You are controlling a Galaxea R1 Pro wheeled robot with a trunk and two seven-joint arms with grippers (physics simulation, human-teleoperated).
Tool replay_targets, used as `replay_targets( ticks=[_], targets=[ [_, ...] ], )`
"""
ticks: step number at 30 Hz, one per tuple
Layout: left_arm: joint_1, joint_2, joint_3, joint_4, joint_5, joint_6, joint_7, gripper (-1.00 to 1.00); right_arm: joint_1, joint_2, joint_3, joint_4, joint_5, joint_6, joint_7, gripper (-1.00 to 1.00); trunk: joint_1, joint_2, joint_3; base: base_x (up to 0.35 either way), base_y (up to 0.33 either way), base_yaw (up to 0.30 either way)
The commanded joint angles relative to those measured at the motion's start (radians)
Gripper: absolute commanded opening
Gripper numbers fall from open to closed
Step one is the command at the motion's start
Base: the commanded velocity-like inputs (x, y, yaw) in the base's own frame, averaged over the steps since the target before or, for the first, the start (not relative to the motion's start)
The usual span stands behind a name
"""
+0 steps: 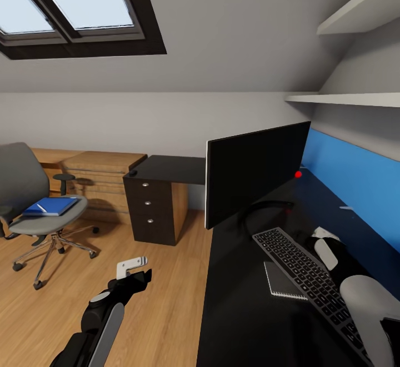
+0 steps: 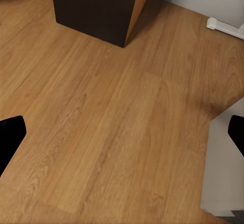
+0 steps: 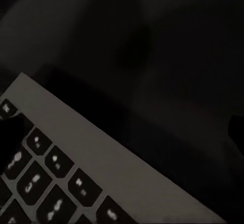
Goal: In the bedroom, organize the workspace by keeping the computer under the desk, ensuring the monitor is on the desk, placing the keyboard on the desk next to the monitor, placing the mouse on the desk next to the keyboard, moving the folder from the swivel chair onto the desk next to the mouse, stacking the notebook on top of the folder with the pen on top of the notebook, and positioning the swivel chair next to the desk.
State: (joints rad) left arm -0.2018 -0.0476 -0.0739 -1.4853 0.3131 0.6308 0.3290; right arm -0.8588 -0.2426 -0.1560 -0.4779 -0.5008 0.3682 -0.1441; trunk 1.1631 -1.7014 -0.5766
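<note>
The monitor (image 1: 255, 174) stands on the black desk (image 1: 239, 317), and the keyboard (image 1: 311, 278) lies in front of it. A dark spiral notebook (image 1: 283, 281) sits beside the keyboard. My right gripper (image 1: 325, 235) hovers low over the keyboard's far end (image 3: 56, 173), open. The grey swivel chair (image 1: 33, 200) stands at the left with the blue folder (image 1: 51, 206) on its seat. My left gripper (image 1: 133, 267) hangs open over the wooden floor (image 2: 117, 132). A small black lump, possibly the mouse (image 1: 132, 173), rests on the desk's far corner. The computer stands on the floor and the pen lies on the folder.
The black three-drawer unit (image 1: 150, 206) stands under the desk's far wing, with its lowest drawer (image 2: 96, 5) seen from my left wrist. A light wooden chest (image 1: 94, 178) lines the back wall behind the chair. White shelves (image 1: 350, 99) hang above the blue back panel (image 1: 355, 184).
</note>
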Motion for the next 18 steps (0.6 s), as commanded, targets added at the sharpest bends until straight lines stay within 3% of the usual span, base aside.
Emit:
replay_targets(
  ticks=[1,7,15,18],
  targets=[
    [-0.001,0.000,-0.001,-0.001,0.011,0.003,0.009,1.00,0.000,-0.001,-0.002,-0.002,-0.021,0.010,-0.002,1.00,0.000,-0.001,-0.001,0.000,0.000,0.000],
    [-0.001,0.000,-0.001,-0.001,0.011,0.003,0.010,1.00,0.000,-0.005,-0.005,-0.002,-0.090,0.042,0.018,1.00,0.000,-0.001,-0.001,0.000,0.000,0.000],
    [-0.001,0.000,-0.001,-0.001,0.011,0.003,0.009,1.00,0.000,-0.006,-0.006,-0.001,-0.108,0.063,0.023,1.00,0.000,-0.001,-0.001,0.000,0.000,0.007],
    [-0.001,0.000,-0.001,-0.001,0.011,0.003,0.008,1.00,0.000,-0.005,-0.005,0.000,-0.110,0.073,0.023,1.00,0.000,-0.001,-0.003,0.000,0.000,0.175]
  ],
)
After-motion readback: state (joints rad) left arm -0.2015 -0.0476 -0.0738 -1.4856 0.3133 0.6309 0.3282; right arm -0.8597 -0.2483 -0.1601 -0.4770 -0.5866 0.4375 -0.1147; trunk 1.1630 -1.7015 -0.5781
